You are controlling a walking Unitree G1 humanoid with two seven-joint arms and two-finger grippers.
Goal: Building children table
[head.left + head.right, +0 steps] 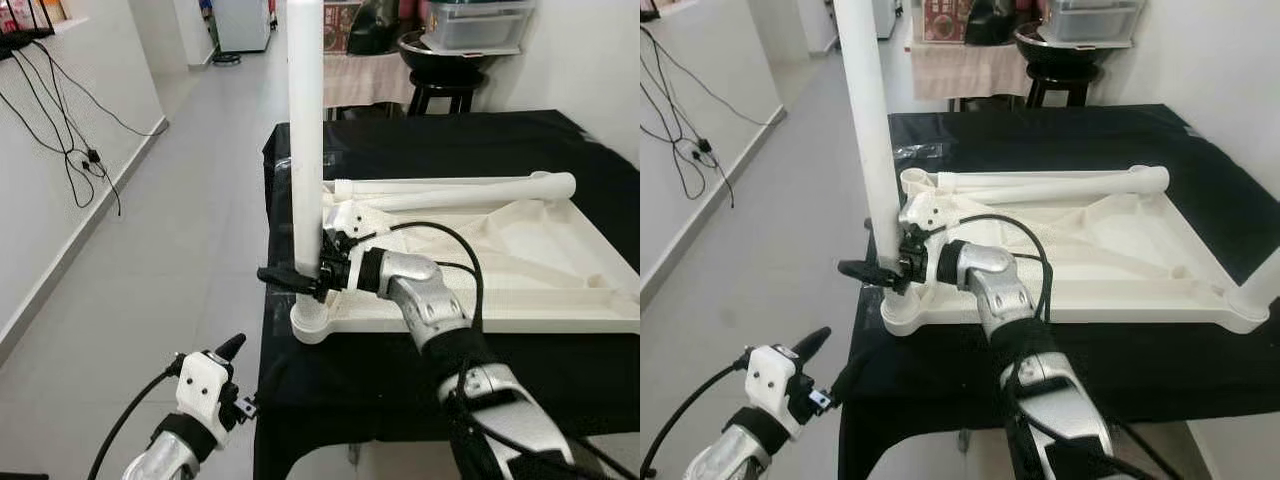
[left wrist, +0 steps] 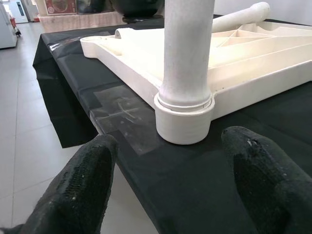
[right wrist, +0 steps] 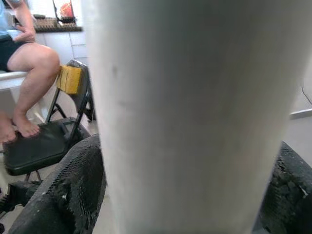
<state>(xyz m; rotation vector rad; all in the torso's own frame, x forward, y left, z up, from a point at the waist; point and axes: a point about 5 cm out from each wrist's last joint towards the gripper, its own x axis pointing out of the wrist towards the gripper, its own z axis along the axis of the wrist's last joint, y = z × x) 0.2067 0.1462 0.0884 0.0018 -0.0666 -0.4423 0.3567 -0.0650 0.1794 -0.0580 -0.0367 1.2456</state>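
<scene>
On the black-draped table (image 1: 420, 390) lies an upturned white tabletop (image 1: 560, 290), its 9 o'clock corner socket (image 1: 315, 325) holding an upright table leg (image 1: 305, 130) whose top is cut off by the frame. The right gripper (image 1: 300, 279) clamps that leg low down, one finger hidden behind it. A loose leg (image 1: 470, 190) rests at 12 o'clock. The left gripper (image 2: 170, 180) hovers at 7 o'clock, fingers spread. A seated person's legs (image 3: 27, 73) are partly visible.

Leg (image 2: 187, 48): white, upright in corner socket (image 2: 184, 119) of tabletop (image 2: 253, 63)
Cloth (image 2: 204, 185): black, under tabletop
Left gripper (image 2: 170, 190): fingers (image 2: 80, 187) spread, near socket
</scene>
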